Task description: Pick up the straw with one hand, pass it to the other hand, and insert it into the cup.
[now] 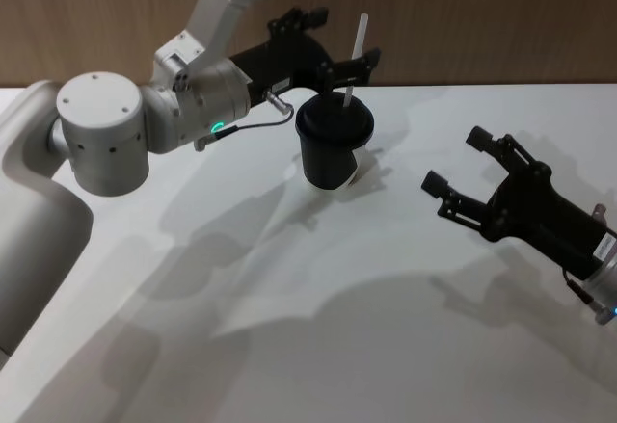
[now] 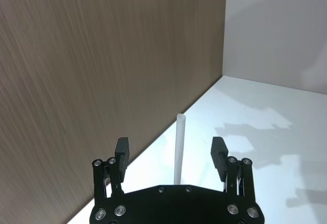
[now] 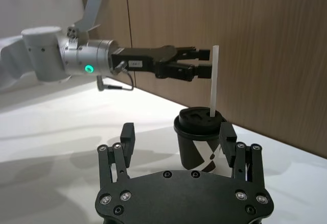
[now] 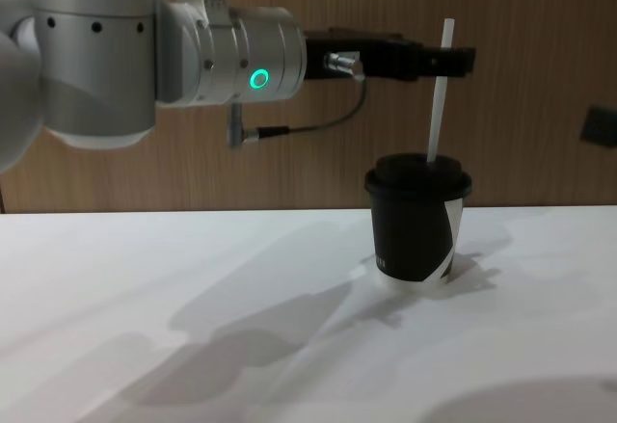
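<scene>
The black lidded cup (image 1: 331, 148) stands on the white table, and the white straw (image 1: 355, 57) rises from its lid, tilted slightly. My left gripper (image 1: 349, 36), on the silver wrist with the green ring light, hovers above the cup at the straw's upper end. It is open, and in the left wrist view the straw (image 2: 179, 147) stands free between the spread fingers (image 2: 121, 150). My right gripper (image 1: 455, 161) is open and empty, low over the table to the right of the cup. The right wrist view looks past it at the cup (image 3: 196, 147) and straw (image 3: 213, 81).
A wood-panelled wall (image 1: 463, 18) runs close behind the cup along the table's far edge. The white table (image 1: 289, 327) stretches bare toward me. The left arm's thin cable (image 4: 308, 129) hangs below its wrist.
</scene>
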Action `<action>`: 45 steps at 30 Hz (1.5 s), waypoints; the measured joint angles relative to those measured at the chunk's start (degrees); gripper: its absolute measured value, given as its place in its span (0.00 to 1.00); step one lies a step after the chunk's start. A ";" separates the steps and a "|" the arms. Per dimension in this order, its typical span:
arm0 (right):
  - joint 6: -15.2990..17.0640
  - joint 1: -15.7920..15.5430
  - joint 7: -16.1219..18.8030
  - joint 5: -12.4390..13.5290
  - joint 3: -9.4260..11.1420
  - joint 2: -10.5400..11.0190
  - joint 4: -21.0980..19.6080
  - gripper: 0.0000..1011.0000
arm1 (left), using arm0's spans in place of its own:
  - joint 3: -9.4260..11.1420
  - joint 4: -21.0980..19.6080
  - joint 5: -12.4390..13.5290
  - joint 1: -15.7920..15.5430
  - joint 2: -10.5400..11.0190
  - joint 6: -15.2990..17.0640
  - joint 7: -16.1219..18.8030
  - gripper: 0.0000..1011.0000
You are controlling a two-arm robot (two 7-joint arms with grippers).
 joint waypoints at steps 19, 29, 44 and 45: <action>11.88 0.64 -11.10 5.15 1.17 -1.66 -3.18 0.99 | -0.83 -3.95 -2.94 4.34 1.92 0.97 0.07 0.99; 12.82 1.83 -17.11 1.07 -0.84 -2.02 -3.71 0.99 | -1.54 -5.66 -5.47 6.34 2.12 2.16 0.46 0.99; 6.27 5.75 -21.52 -8.65 -5.44 -3.20 -1.20 0.99 | -2.82 -7.78 -8.81 8.64 2.26 6.32 3.08 0.99; 5.73 6.10 -21.65 -9.32 -5.78 -3.33 -0.92 0.99 | -2.86 -7.84 -8.93 8.71 2.27 6.54 3.25 0.99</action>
